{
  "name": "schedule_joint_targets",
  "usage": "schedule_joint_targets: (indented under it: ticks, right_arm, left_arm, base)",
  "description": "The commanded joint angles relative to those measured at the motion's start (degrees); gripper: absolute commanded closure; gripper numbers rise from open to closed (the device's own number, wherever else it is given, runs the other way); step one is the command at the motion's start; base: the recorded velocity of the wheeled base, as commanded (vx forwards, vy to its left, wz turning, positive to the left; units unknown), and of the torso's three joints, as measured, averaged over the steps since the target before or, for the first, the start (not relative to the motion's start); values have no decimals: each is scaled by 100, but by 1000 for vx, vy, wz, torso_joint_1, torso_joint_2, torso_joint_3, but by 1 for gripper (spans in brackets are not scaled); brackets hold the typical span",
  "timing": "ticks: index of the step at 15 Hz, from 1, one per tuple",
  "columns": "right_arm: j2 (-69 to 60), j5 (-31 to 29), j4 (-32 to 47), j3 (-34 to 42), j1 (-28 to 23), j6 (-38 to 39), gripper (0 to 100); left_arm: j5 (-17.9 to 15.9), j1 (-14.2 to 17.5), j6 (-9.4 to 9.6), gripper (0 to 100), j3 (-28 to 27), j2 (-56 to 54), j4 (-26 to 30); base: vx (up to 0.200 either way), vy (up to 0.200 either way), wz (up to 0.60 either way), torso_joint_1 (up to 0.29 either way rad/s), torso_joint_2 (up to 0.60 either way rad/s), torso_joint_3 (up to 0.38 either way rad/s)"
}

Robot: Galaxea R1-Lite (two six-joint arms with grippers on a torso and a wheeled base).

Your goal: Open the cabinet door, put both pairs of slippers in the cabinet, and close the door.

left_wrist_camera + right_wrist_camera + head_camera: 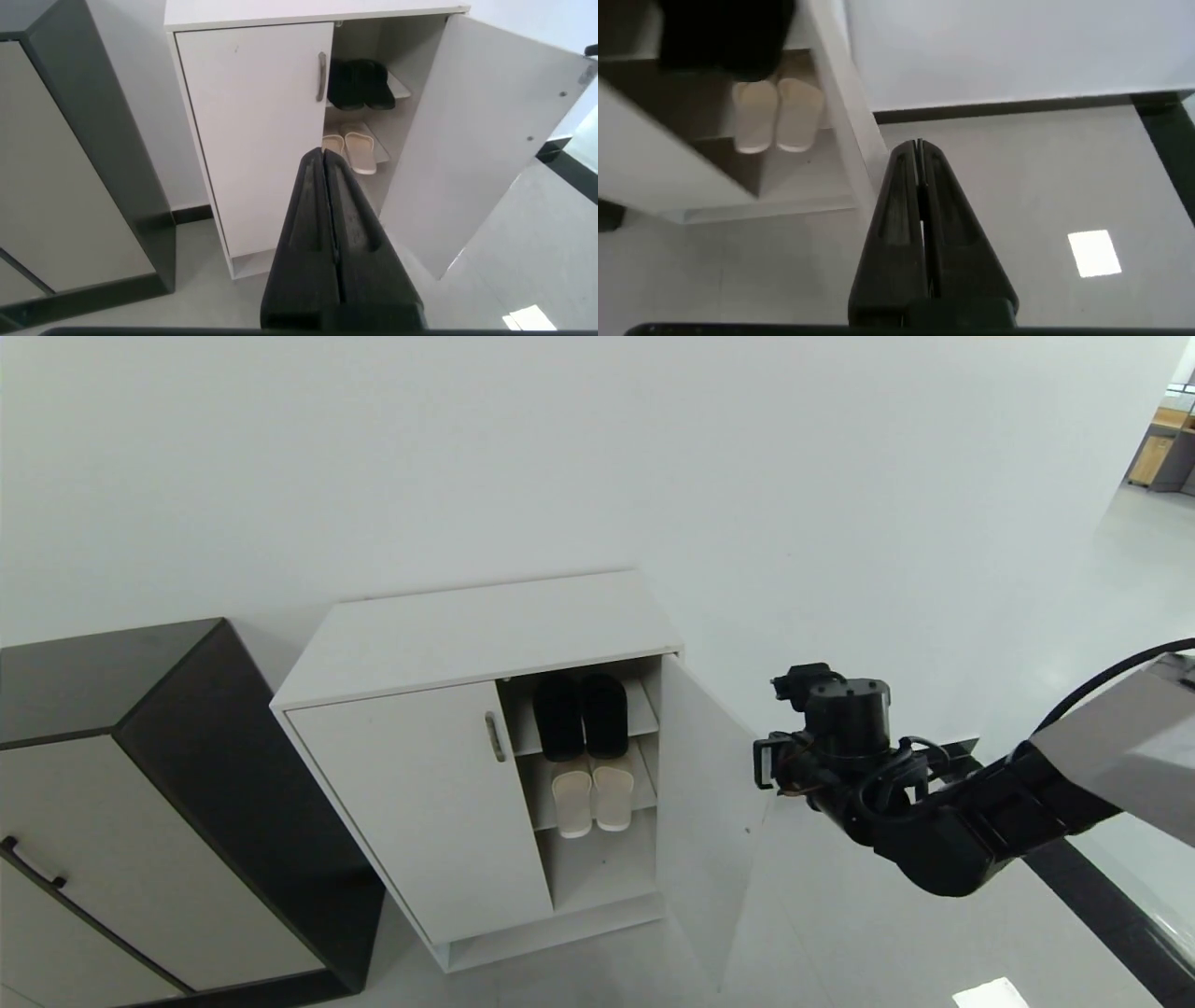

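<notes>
**1. Cabinet.** In the head view the cabinet [467, 635] stands at centre, against the wall [597, 448]. The left door [420, 803] is closed, with a handle [495, 737] at its 3 o'clock edge. The right door [700, 803] stands wide open and hides the floor behind it.

**2. Slippers.** The black slippers [581, 714] lie side by side on the upper shelf [644, 707]. The white slippers [592, 795] lie at 6 o'clock from them on the middle shelf [642, 784], with their near ends overhanging its front. The far ends of both pairs run into the shaded interior and are hard to make out. In the right wrist view the frame edge cuts off the black pair.

**3. Right gripper** [918, 147]. The fingers are pressed together with nothing between them. In the head view the right arm [934, 821] sits at 3 o'clock from the right door. Its tip is just beside the door's free edge. The wrist housing covers the fingers there, so contact with the door cannot be told.

**4. Left gripper** [323, 154]. The fingers lie flat against each other and hold nothing. It faces the cabinet front, apart from it. The frame cuts off its base.

**5. Surroundings.** A dark cabinet [140, 784] stands just beside the cabinet at 9 o'clock, cut off at the 9 and 6 o'clock frame edges. A bright patch [990, 994] lies on the floor [887, 924] at 5 o'clock, partly cut off.
</notes>
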Motion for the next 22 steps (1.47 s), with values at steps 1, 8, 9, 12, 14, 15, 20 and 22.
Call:
schedule_joint_targets:
  ticks: [1,8,9,12,14,15,20,22]
  right_arm:
    - [-548,-179,-46,313,645,1,100]
    - [-988,383,-354,1139,917,-464,100]
    - [-979,374,-354,1174,917,-535,100]
    - [-891,374,-354,1192,952,-561,100]
    - [-865,383,-363,1210,961,-552,100]
    - [-856,383,-363,1218,970,-552,100]
    - [-794,506,-380,1333,979,-552,100]
    - [-812,1403,-697,1719,882,-596,100]
  left_arm:
    - [2,0,-2,100,0,6,0]
    - [2,0,-2,100,0,6,0]
    - [2,0,-2,100,0,-2,0]
    - [2,0,-2,100,0,-2,0]
    - [2,0,-2,100,0,6,0]
    - [2,0,-2,100,0,6,0]
    - [10,0,-2,100,0,-2,0]
    - [10,-9,-2,100,0,6,0]
  base:
    - [0,0,0,0,0,0]
    - [0,0,0,0,0,0]
    - [0,0,0,0,0,0]
    - [0,0,200,1,1,-1]
    - [0,0,600,-5,0,10]
    - [0,0,600,7,-2,2]
    - [0,0,360,1,4,0]
    - [0,0,0,0,0,0]
